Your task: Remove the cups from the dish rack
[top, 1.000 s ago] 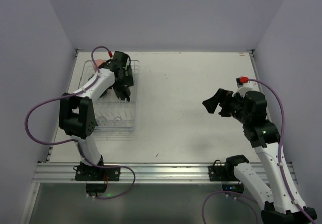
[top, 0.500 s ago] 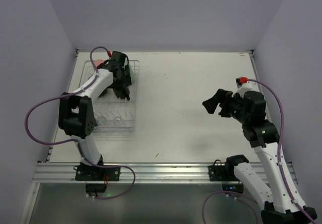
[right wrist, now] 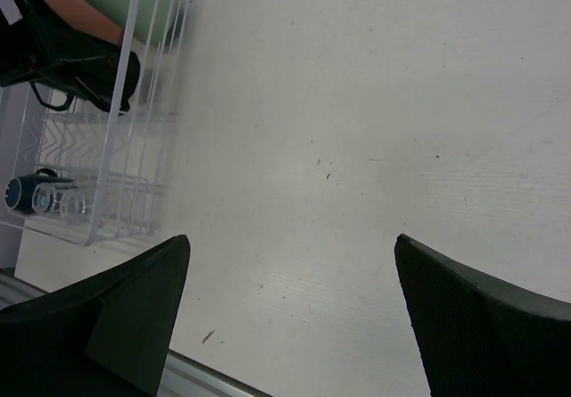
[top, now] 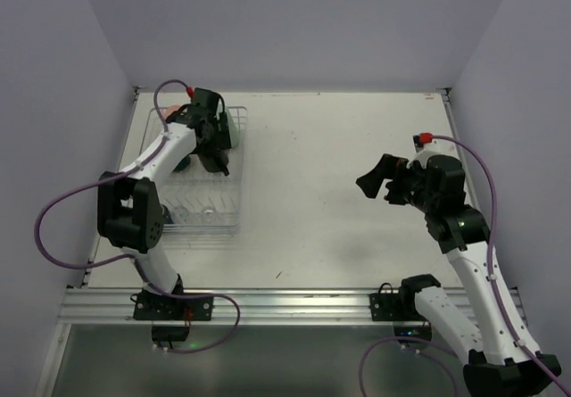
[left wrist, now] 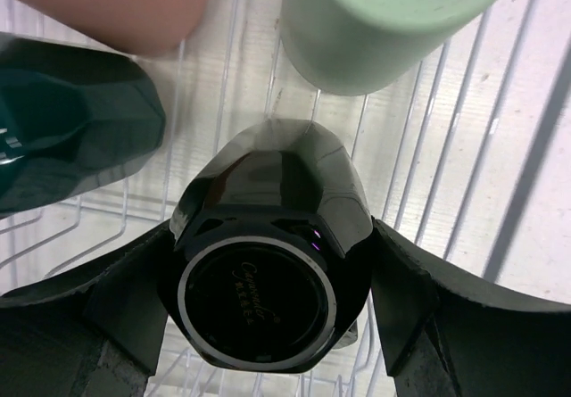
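Observation:
The white wire dish rack (top: 239, 192) lies at the table's left. My left gripper (top: 214, 143) is inside its far half, shut on an upside-down black mug (left wrist: 259, 299), with a finger against each side. A mint-green cup (left wrist: 375, 31), a salmon-pink cup (left wrist: 116, 4) and a dark teal cup (left wrist: 71, 120) stand just beyond the mug. Another dark teal cup (right wrist: 22, 190) and a clear glass (right wrist: 58, 202) lie at the rack's near end. My right gripper (top: 375, 183) is open and empty above bare table at the right.
White walls close in the table on the left, back and right. A metal rail (top: 285, 303) runs along the near edge. Bare white tabletop (top: 321, 174) lies between the rack and my right arm.
My left gripper has shifted slightly toward the rack's far end and closed on the black mug, and its arm has straightened. My right arm has barely moved.

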### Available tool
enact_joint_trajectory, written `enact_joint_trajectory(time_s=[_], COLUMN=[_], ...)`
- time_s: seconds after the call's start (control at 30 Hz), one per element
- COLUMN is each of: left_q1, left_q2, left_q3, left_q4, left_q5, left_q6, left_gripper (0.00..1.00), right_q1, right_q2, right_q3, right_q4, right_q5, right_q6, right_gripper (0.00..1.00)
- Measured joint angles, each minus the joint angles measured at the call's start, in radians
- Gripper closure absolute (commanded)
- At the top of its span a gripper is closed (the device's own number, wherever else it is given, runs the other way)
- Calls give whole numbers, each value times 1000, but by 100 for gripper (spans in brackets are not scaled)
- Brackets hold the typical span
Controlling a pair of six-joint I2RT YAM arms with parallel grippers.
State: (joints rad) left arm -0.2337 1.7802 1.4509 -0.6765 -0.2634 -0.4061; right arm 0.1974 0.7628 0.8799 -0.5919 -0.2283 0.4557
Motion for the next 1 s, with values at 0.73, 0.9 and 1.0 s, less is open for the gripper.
enact_joint_trajectory(time_s=[0.73, 0.9, 1.0], left_q1=[-16, -35, -50], left_q2=[-707, -798, -840], left_q3=[-133, -361, -484], left_q4=[171, 357, 430], left_q5=[461, 668, 747], left_q6=[28, 31, 32], left_gripper=[100, 100, 100], right_q1=[1, 6, 23], right_q2=[327, 434, 496], right_q3=[-5, -8, -37], right_q4=[534, 720, 887], right_q5=[-507, -610, -660], right_q6=[392, 649, 838], right_gripper=[1, 1, 2])
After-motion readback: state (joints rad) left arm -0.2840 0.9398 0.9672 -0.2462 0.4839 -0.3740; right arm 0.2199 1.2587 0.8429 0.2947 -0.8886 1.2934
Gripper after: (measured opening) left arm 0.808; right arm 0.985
